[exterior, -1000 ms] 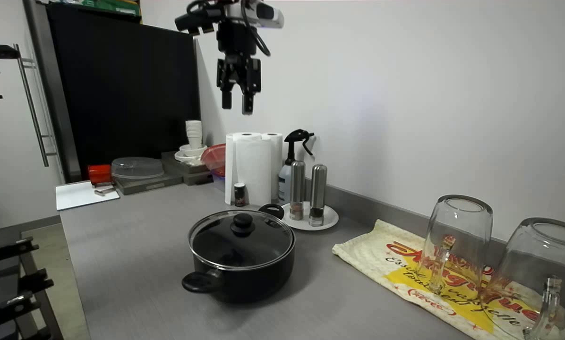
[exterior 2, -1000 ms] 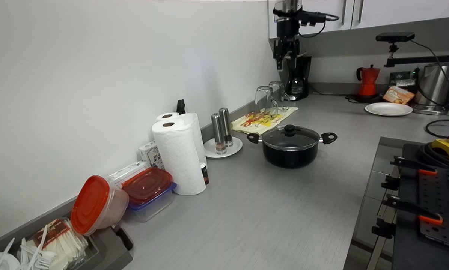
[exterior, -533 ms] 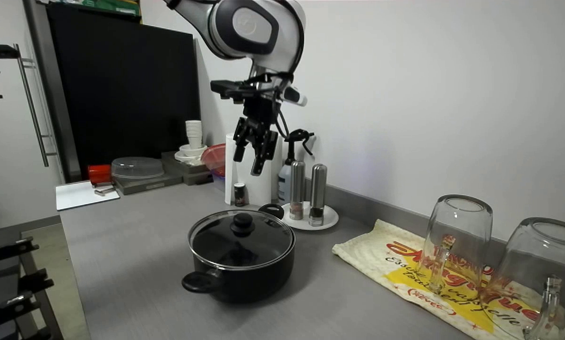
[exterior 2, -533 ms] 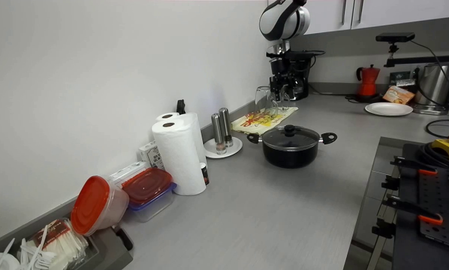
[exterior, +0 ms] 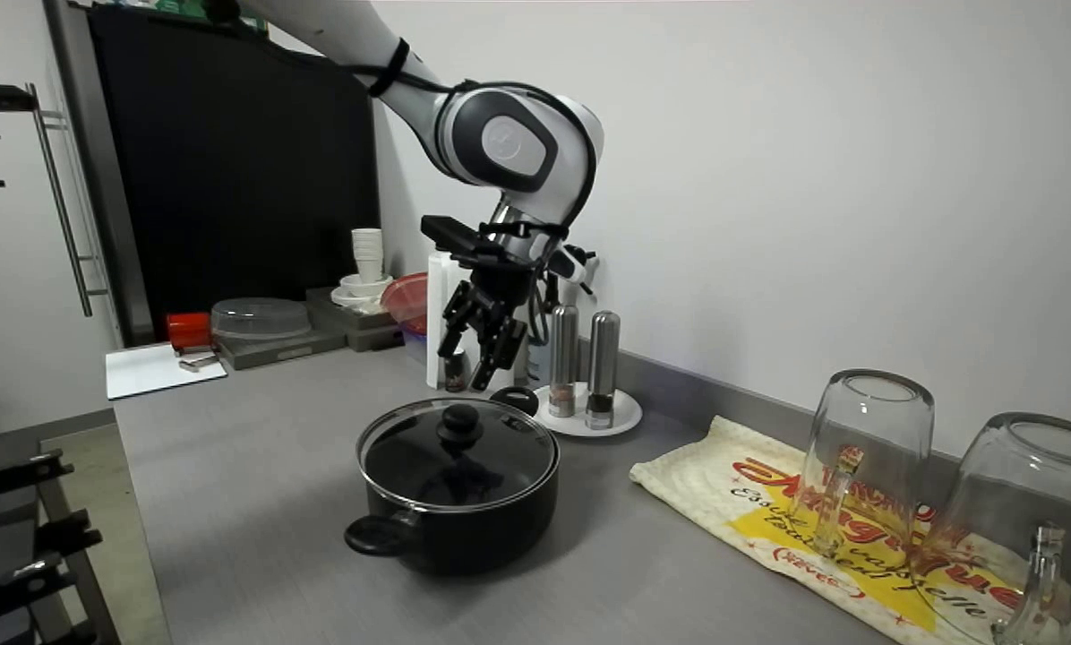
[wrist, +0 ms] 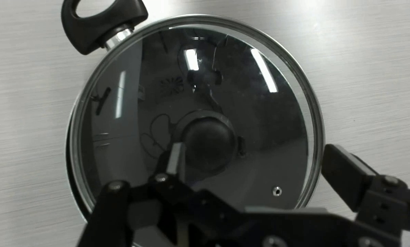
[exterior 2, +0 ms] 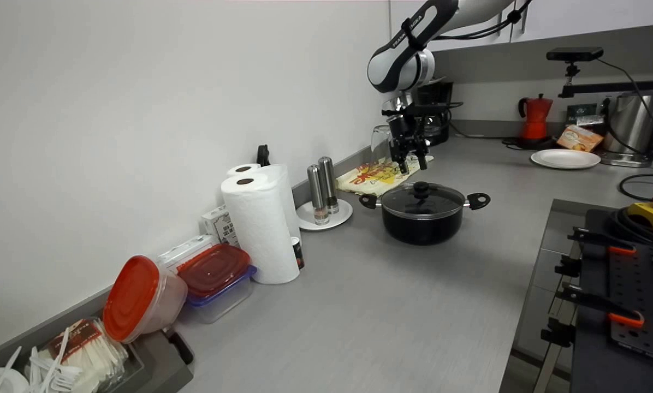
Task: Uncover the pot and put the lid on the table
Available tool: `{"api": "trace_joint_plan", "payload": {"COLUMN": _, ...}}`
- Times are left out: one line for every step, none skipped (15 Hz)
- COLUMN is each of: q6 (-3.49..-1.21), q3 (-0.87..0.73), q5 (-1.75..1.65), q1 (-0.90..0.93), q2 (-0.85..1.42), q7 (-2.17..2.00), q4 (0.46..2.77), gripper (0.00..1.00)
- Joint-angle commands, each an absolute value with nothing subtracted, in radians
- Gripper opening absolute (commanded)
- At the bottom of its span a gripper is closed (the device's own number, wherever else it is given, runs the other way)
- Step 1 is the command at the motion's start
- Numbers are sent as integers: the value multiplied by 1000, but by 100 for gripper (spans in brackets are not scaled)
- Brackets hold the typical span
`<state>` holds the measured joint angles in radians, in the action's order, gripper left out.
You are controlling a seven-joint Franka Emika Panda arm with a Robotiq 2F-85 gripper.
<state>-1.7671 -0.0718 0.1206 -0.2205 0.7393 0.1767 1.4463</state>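
Claw (exterior: pixel 464 365) hangs, spread apart, above the glass lid (exterior: pixel 459 459) covering the pot (exterior: pixel 482 537).

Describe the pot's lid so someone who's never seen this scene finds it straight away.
On the long grey countertop stands a wide black pot, and the lid covers it. It is a round glass disc with a black knob at its centre. That knob sets it apart from the clear domed cover farther back in an exterior view, which shows none.
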Motion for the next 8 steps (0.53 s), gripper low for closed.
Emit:
{"api": "trace_joint_plan", "payload": {"q6": -1701, "q3": -65, "q5": 134, "q1": -241, "q2": 805, "q7": 158, "q4": 1349, "gripper": 100}}
{"api": "trace_joint_plan", "payload": {"q6": -1696, "q3": -65, "q5": 135, "q1": -246, "q2": 813, "q7": 158, "q4": 1342, "gripper": 100}}
{"api": "trace_joint_plan", "payload": {"q6": -1691, "q3": -65, "q5": 136, "q1": -250, "q2": 822, "q7": 158, "q4": 1332, "gripper": 100}}
{"api": "trace_joint_plan", "payload": {"q6": -1684, "q3": -64, "q5": 137, "q1": -255, "q2": 833, "q7": 158, "q4": 1322, "gripper": 100}}
{"api": "trace_joint_plan", "payload": {"q6": -1679, "q3": -63, "q5": 139, "q1": -259, "q2": 843, "q7": 159, "q4": 1314, "gripper": 100}}
{"api": "trace_joint_plan", "payload": {"q6": -1671, "q3": -62, "q5": 140, "q1": -262, "q2": 853, "q7": 159, "q4": 1305, "gripper": 100}}
{"api": "trace_joint_plan", "payload": {"q6": -1663, "q3": -61, "q5": 141, "q1": -266, "q2": 866, "q7": 160, "q4": 1295, "gripper": 100}}
{"api": "trace_joint_plan", "payload": {"q6": -1654, "q3": -60, "q5": 141, "q1": -269, "q2": 877, "q7": 161, "q4": 1285, "gripper": 100}}
